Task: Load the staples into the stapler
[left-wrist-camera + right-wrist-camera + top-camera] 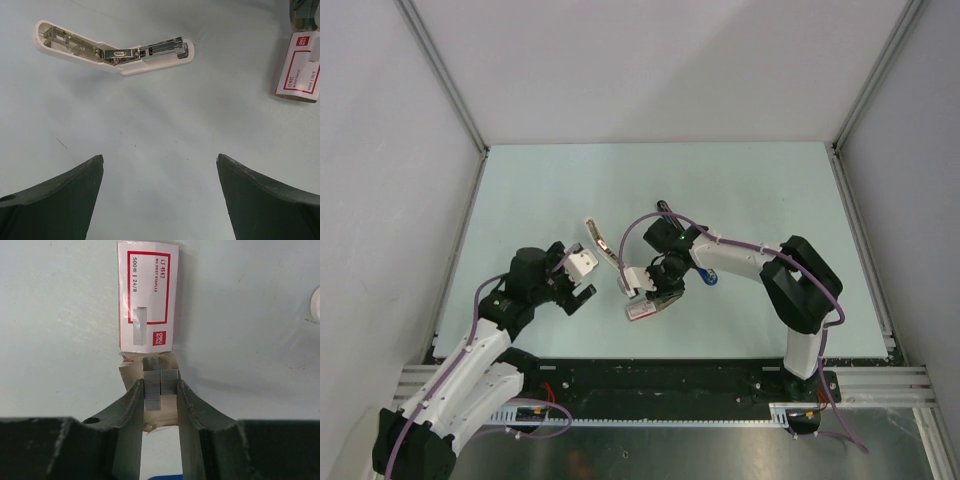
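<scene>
Table [740, 200]: pale green, boxed in by white panels; the task's things lie near its middle, within reach of both arms.
Stapler [115, 50]: swung open and lying flat, pale shell down and metal channel up, apparently so a strip can drop straight in; nothing touches it.
Box [147, 295]: pink-and-white sleeve flat on the table, near the stapler, with its tray [131, 375] slid out toward the right arm to expose the contents.
Staples [160, 390]: silvery strips at the tray's open end, pinched from both sides.
Right gripper [160, 382]: fingers clamped on the staples across their flat sides, a narrow hold that probably keeps the strips from breaking apart.
Left gripper [159, 157]: fingers spread wide and holding nothing, hanging over bare table just short of the stapler, likely placed to steady it.
Step in hand: lifting staples from the tray; loading not yet done.
</scene>
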### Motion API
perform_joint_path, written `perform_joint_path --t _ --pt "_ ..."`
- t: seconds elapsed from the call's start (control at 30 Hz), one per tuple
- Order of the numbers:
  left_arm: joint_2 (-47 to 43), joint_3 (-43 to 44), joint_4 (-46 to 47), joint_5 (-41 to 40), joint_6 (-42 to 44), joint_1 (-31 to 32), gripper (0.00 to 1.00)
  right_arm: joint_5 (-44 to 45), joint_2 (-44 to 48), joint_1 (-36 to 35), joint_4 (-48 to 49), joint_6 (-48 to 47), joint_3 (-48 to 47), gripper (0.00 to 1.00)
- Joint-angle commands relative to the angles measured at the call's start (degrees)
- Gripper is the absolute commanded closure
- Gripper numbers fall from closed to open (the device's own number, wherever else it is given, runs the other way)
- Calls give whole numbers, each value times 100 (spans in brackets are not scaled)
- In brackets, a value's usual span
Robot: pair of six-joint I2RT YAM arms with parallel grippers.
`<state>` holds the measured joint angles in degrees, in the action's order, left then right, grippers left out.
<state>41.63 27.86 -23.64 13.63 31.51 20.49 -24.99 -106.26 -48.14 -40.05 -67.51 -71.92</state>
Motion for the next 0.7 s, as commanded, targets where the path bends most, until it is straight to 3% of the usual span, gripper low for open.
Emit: perform_joint_path --t 0.0,0.67 --pt "13 -61 167 -45 68 -36 1 135 306 21 69 131 -77 73" --pt "35 -61 178 -40 71 -36 1 1170 32 139 1660 1383 -77 74"
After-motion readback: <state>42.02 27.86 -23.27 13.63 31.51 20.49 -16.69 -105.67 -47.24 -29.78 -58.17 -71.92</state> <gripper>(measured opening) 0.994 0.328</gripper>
